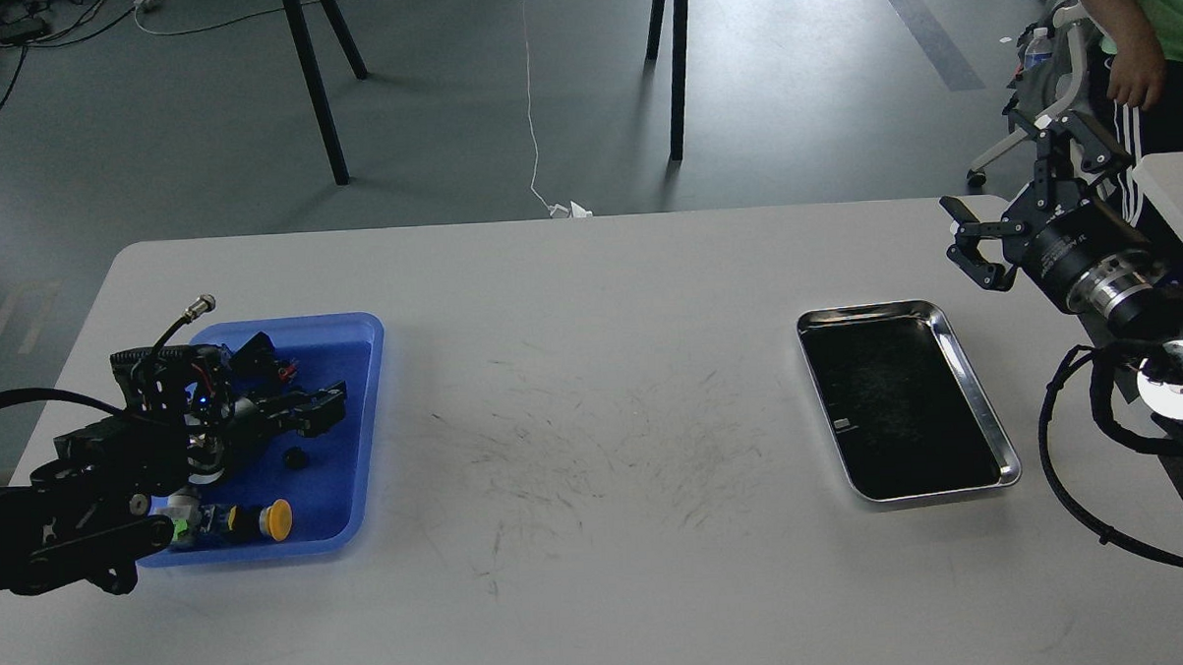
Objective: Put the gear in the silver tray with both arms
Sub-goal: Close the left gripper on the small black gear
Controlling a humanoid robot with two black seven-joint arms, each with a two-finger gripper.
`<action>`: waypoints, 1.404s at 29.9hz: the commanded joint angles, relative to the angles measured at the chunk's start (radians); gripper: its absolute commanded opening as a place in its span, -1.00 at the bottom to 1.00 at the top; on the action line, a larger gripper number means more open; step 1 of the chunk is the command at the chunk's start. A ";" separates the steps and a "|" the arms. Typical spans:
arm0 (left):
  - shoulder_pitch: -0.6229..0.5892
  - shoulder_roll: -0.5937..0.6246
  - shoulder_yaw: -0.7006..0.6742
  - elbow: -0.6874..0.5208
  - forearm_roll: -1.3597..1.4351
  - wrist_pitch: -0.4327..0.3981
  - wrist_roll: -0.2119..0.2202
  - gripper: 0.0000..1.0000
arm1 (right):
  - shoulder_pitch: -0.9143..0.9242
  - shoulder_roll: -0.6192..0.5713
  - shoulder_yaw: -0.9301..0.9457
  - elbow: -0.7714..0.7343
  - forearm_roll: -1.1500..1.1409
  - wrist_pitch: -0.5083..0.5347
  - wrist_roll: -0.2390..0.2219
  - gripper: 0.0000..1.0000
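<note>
The silver tray lies empty on the right part of the white table. A small black round part, probably the gear, lies in the blue plastic tray at the left. My left gripper hovers over the blue tray, just above the gear. It is dark, and I cannot tell its fingers apart. My right gripper is open and empty, held above the table's far right corner, beyond the silver tray.
The blue tray also holds a yellow-capped button, a green-and-white part and wired parts. The table's middle bears scuff marks. A person stands at the far right, behind a chair.
</note>
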State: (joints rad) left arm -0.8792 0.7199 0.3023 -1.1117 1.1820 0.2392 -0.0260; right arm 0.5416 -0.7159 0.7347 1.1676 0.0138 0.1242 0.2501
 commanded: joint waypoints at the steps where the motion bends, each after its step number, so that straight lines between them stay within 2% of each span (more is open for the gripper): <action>1: 0.003 0.000 0.001 0.004 0.001 0.003 0.000 0.61 | -0.002 0.000 0.002 0.001 0.000 0.000 0.000 0.97; 16: 0.019 -0.011 0.003 0.047 0.037 0.015 0.000 0.55 | -0.002 0.001 0.000 0.001 0.000 0.000 0.000 0.97; 24: 0.020 -0.019 0.003 0.055 0.039 0.017 0.000 0.40 | -0.003 0.000 0.000 0.001 0.000 0.000 0.000 0.97; 32: 0.048 -0.048 0.001 0.092 0.042 0.035 0.000 0.36 | -0.005 0.000 0.000 0.006 0.000 0.000 0.000 0.97; 38: 0.048 -0.046 0.003 0.095 0.044 0.037 0.000 0.26 | -0.005 0.000 0.000 0.006 0.000 0.002 0.000 0.97; 42: 0.048 -0.046 0.003 0.099 0.044 0.037 0.005 0.06 | -0.005 0.000 0.000 0.007 0.000 0.002 0.000 0.97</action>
State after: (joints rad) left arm -0.8307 0.6734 0.3051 -1.0165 1.2257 0.2761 -0.0253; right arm 0.5368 -0.7164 0.7346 1.1736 0.0138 0.1252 0.2501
